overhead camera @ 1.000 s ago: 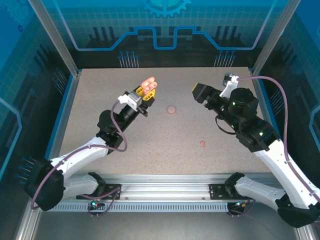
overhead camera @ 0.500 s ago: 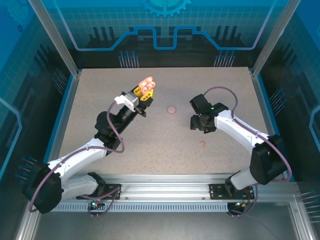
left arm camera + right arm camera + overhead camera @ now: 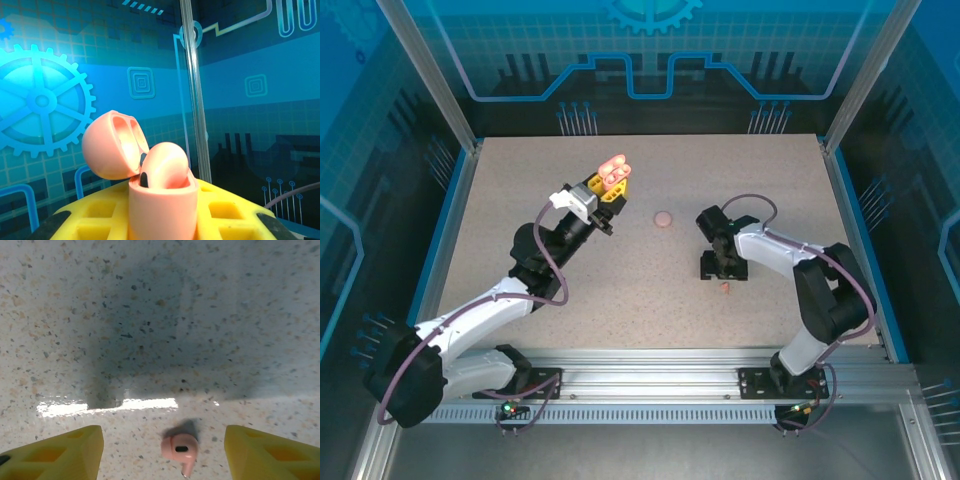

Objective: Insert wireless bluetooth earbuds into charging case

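The earbud (image 3: 180, 449) lies on bare table (image 3: 150, 315) with room on both sides. The right tool (image 3: 164, 440) has its fingers (image 3: 60, 455) one on each side, not touching it.

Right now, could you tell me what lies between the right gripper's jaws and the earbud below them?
Only bare speckled tabletop: the right wrist view shows the pink earbud lying between the open jaws of the right gripper, touching neither.

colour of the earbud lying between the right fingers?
Pink earbud with a small dark oval spot; right wrist view shows it best.
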You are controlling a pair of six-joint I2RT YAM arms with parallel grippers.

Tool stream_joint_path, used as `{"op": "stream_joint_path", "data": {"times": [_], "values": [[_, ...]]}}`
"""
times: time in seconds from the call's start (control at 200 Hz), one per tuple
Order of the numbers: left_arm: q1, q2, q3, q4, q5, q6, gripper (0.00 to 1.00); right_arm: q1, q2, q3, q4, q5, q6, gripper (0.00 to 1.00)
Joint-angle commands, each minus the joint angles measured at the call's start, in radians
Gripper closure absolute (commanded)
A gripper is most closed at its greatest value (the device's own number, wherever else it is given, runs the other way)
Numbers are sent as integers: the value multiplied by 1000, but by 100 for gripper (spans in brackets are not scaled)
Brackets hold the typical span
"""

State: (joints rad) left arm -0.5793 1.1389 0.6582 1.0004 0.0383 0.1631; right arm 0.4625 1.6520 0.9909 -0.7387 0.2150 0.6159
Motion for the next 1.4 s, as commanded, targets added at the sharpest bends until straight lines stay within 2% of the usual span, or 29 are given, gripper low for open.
{"op": "stream_joint_path", "data": {"times": [0.0, 0.59, 0.87, 1.281, 1.396], "values": [[-9, -13, 1, 27, -1, -1, 100, -15, 29, -19, 24, -51, 11, 34], [-9, -15, -3, 29, -1, 3, 100, 11, -25, -91, 35, -86, 59, 41], [-9, -19, -6, 28, 0, 1, 100, 9, 2, -64, -13, 36, 110, 41], [-8, -28, -13, 27, -2, 6, 100, -2, 14, -54, -16, 55, 79, 52], [-9, -27, -11, 27, -3, 7, 100, -3, 17, -57, -12, 47, 79, 53]]}}
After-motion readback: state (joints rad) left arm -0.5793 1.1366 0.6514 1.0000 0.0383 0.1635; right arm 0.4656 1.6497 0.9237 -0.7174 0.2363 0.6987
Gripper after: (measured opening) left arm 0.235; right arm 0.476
